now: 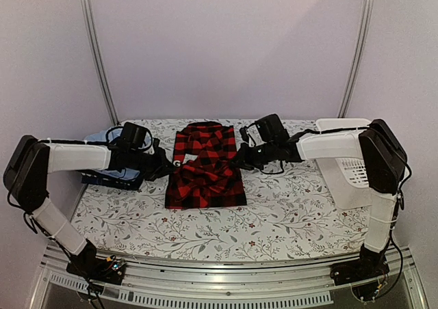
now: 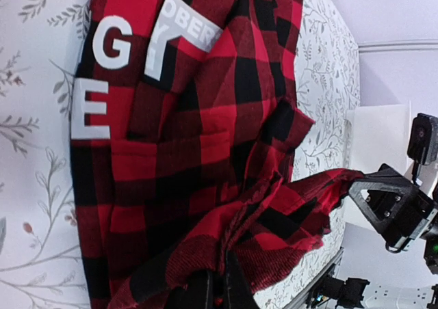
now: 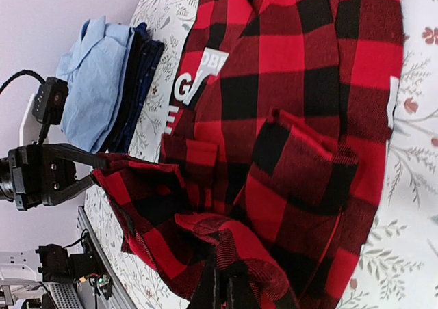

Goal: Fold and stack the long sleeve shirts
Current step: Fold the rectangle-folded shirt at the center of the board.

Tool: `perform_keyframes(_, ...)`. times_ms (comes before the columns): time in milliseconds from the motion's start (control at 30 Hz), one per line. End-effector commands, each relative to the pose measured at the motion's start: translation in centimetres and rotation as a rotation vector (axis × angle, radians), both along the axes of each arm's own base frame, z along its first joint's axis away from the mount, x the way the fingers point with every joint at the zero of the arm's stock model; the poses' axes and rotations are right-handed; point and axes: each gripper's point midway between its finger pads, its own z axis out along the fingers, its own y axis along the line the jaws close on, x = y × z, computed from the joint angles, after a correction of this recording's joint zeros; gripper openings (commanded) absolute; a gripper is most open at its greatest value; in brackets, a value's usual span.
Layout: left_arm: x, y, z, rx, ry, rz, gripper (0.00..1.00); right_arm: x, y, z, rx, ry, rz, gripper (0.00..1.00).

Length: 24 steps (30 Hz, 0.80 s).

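**Left pincer and right pincer both clamped on the flannel shirt**

Each pincer's fingers are drawn together with a pinch of red-and-black checked cloth between them. The left one grips at the shirt's left edge and the right one at its right edge. In both wrist views the cloth bunches up in thick folds just above the camera's own fingers. From there a rumpled band of it runs across to the opposite pincer, which holds its far tip.

The flannel shirt lies in the middle of the table, partly folded, with its narrower end toward the far wall. Its lower part lies fairly flat, while the middle part is creased and gathered between the two arms. White lettering on the checked cloth shows near the shirt's left edge, close to the left pincer.

To the left of the shirt, at the table's left edge, is a small stack. A light blue collared shirt lies on top of a dark navy garment. From above, the left arm crosses in front of the stack and hides part of it.

On the opposite side a white plastic basket sits at the table's right edge, partly hidden by the right arm.

Everything rests on a floral tablecloth, pale with grey leaves and small red flowers.
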Motion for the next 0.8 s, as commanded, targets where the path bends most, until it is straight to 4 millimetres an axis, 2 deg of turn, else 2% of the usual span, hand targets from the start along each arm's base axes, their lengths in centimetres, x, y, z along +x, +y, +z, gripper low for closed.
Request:
perform_keyframes(0, 4.3, 0.3, -0.3, -0.012, -0.056, 0.014, 0.03, 4.6, -0.3, -0.3, 0.008, -0.005, -0.063, 0.00)
perform_keyframes(33, 5.3, 0.2, -0.3, -0.017, -0.063, 0.013, 0.05, 5.3, -0.3, -0.6, 0.006, 0.000, -0.074, 0.03)
perform_keyframes(67, 6.1, 0.0, -0.5, -0.010, -0.065, 0.011, 0.11, 5.9, -0.4, -1.2, 0.002, 0.010, -0.084, 0.09)
perform_keyframes(167, 7.3, 0.0, -0.8, -0.007, -0.064, 0.020, 0.40, 7.1, -0.2, -1.0, 0.010, 0.014, -0.095, 0.31)
perform_keyframes(200, 7.6, 0.0, -0.6, -0.007, -0.072, 0.024, 0.47, 7.3, -0.2, -1.0, 0.007, 0.014, -0.097, 0.38)
perform_keyframes(267, 7.8, 0.2, 0.5, -0.015, -0.098, 0.029, 0.54, 7.4, -0.3, -0.5, -0.004, 0.001, -0.099, 0.48)
perform_keyframes(400, 7.2, 1.0, 2.3, 0.014, -0.137, 0.031, 0.63, 7.3, -1.3, 0.7, -0.049, -0.046, -0.105, 0.53)
perform_keyframes(567, 5.4, 2.0, 3.4, 0.039, -0.181, 0.029, 0.74, 6.1, -2.6, 2.0, -0.096, -0.092, -0.107, 0.58)
perform_keyframes(667, 4.3, 2.1, 3.5, 0.031, -0.186, 0.017, 0.74, 4.6, -2.5, 2.1, -0.131, -0.112, -0.084, 0.58)
perform_keyframes(767, 2.4, 1.9, 2.8, 0.062, -0.163, -0.009, 0.68, 2.4, -2.0, 1.9, -0.176, -0.128, -0.045, 0.58)
